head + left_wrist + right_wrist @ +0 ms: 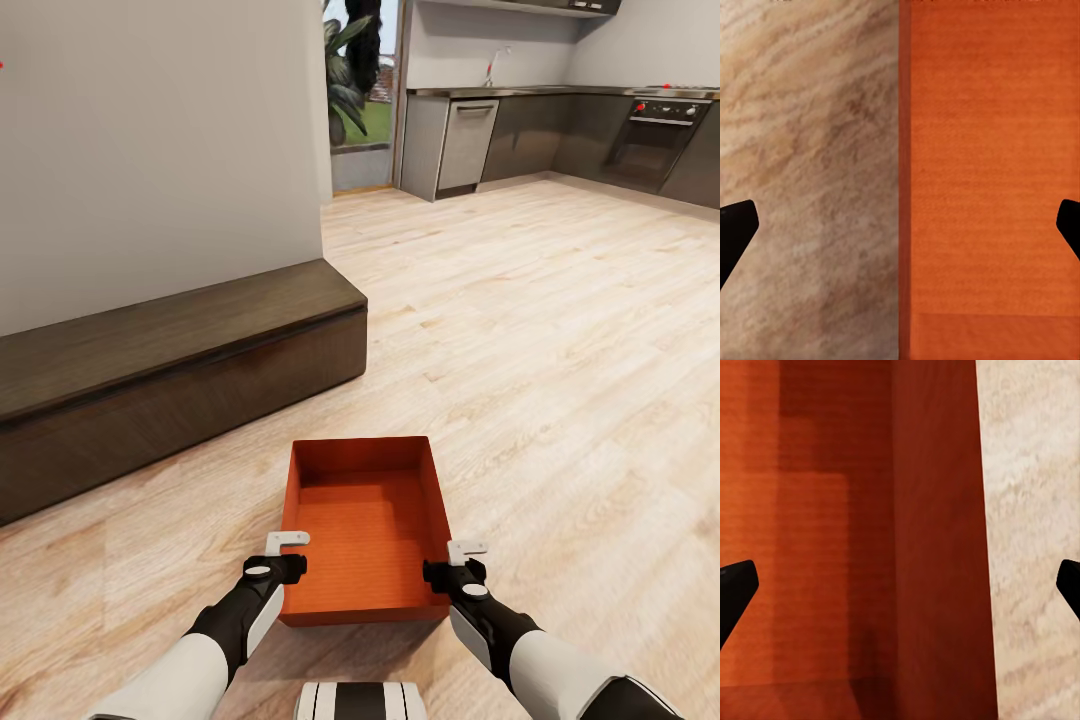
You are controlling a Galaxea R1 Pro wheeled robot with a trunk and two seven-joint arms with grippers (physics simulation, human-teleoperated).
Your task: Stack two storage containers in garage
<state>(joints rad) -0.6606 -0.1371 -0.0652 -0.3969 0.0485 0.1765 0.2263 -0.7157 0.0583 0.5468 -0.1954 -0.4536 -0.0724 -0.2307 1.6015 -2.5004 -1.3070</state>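
One orange-red storage container (365,530), open-topped and empty, sits on the light wood-plank floor of the living room just in front of me. My left gripper (287,548) hovers over its left wall, and the left wrist view shows that gripper (900,225) open, with the thin wall of the container (990,187) between the spread fingers. On the other side, my right gripper (462,556) is above the right wall. The right wrist view shows this gripper (900,585) open too, straddling the wall of the container (832,547). Neither gripper clamps the box.
A long low dark-wood bench (170,380) runs along the white wall (150,150) at the left. Wood floor (560,350) stretches ahead and right to a kitchen with grey cabinets (470,140) and an oven (655,140). A glass door with plants (355,90) is at the back.
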